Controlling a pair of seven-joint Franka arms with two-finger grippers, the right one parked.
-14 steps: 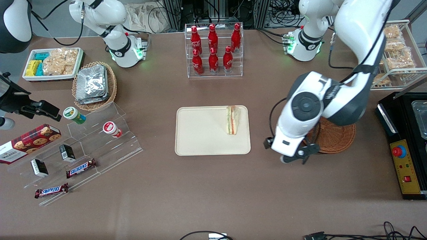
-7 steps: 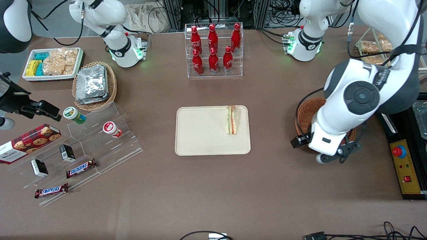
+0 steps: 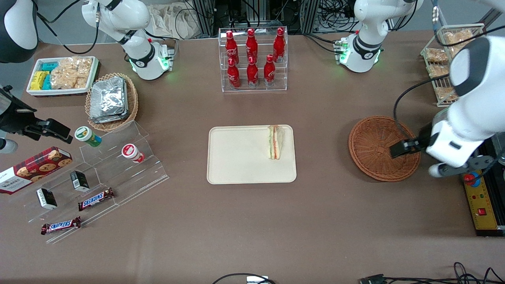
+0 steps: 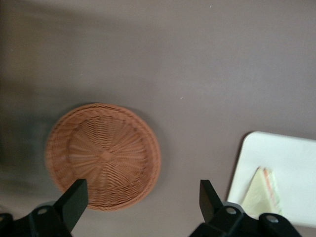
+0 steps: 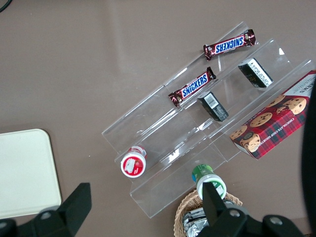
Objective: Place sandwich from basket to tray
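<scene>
Front view: the sandwich (image 3: 275, 142) lies on the cream tray (image 3: 236, 157), and the wicker basket (image 3: 375, 148), a second ago mostly covered by the arm, now sits bare and empty. The left gripper (image 3: 453, 170) has swung off toward the working arm's end of the table, just beside the basket.

Left wrist view: fingers (image 4: 74, 197) spread wide apart, holding nothing, high above the basket (image 4: 103, 155); the sandwich (image 4: 264, 190) rests on the tray (image 4: 291, 158). The placement looks finished; the arm is retreating.
</scene>
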